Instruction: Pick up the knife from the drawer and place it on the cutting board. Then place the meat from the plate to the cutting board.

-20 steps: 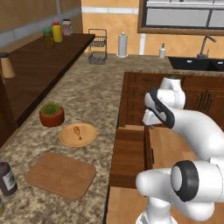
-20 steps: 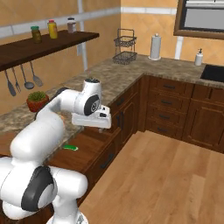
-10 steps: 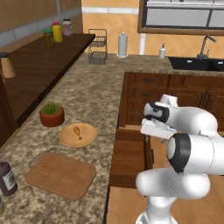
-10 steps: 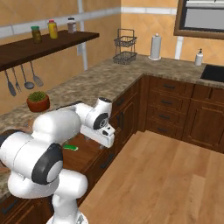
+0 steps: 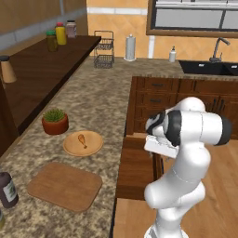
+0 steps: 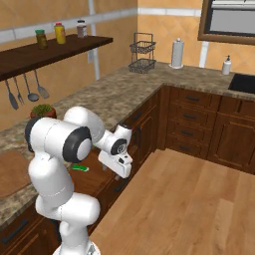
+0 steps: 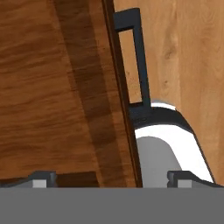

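Counter is carrying one cutting board [image 5: 65, 185], one plate [image 5: 83, 143] holding one drumstick, the meat [image 5: 82, 139], and one potted plant [image 5: 55, 121]. One knife [image 6: 79, 168] is lying in the one open drawer [image 5: 135, 173]. Three jars [image 5: 59, 35] are standing on the shelf. Four utensils [image 6: 27, 88] are hanging below it. One wire basket [image 5: 104, 56], one paper-towel roll [image 5: 130, 47] are sitting farther back.
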Robot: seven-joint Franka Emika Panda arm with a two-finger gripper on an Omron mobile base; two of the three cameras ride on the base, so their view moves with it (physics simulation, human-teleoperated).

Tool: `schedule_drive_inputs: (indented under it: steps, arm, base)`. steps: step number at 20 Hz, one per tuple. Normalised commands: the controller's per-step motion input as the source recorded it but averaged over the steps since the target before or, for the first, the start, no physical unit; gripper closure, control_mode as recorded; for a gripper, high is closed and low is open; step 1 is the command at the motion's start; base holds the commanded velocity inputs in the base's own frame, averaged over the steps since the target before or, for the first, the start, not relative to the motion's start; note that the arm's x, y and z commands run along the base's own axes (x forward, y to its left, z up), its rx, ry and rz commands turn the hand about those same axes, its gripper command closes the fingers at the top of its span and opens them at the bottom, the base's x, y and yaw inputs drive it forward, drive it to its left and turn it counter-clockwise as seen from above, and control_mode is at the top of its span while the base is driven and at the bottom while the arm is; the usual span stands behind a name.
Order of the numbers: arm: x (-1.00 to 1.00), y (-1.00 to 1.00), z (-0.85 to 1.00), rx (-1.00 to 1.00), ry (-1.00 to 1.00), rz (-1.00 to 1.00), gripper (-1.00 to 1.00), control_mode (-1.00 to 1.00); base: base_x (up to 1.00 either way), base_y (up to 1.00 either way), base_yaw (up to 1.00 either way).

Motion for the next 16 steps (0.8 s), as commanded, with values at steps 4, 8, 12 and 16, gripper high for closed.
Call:
schedule_drive_inputs:
  steps: [4,8,12,16]
  arm:
    - [0.08,0.0,-0.43,0.0,0.09,0.0,-1.0,-1.0]
    - [0.0,-0.1,-0.51,-0.02,0.03,0.0,-1.0,-1.0]
    - [-0.08,-0.61,-0.44,-0.03,0.01,-0.02,-1.0,-1.0]
    - [-0.31,-1.0,-0.01,0.13,0.0,-0.06,-1.0,-1.0]
  base:
    - [0.0,0.0,0.0]
    - [0.0,0.0,0.0]
    - [0.0,0.0,0.0]
    - [0.0,0.0,0.0]
